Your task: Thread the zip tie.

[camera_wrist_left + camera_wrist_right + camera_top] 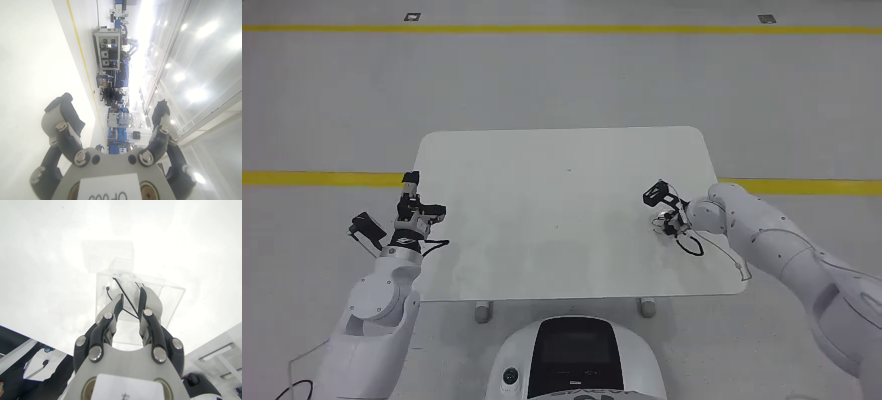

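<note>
A thin black zip tie (pixel 126 298) lies in a small clear plastic box (pixel 170 298) on the white table (pixel 542 200). Its strap runs slantwise and its head (pixel 108 288) curls off to one side. My right gripper (pixel 131 293) hangs over the box near the table's right side (pixel 666 215). Its fingers stand slightly apart, and the strap crosses the gap between them. My left gripper (pixel 113 100) is wide open and holds nothing. It sits at the table's left edge (pixel 414 200), pointing away over the floor.
The bare tabletop spreads between the two arms. A yellow floor line (pixel 332 178) runs behind the table, and the table's rounded left edge (pixel 94 121) passes just beside my left fingers.
</note>
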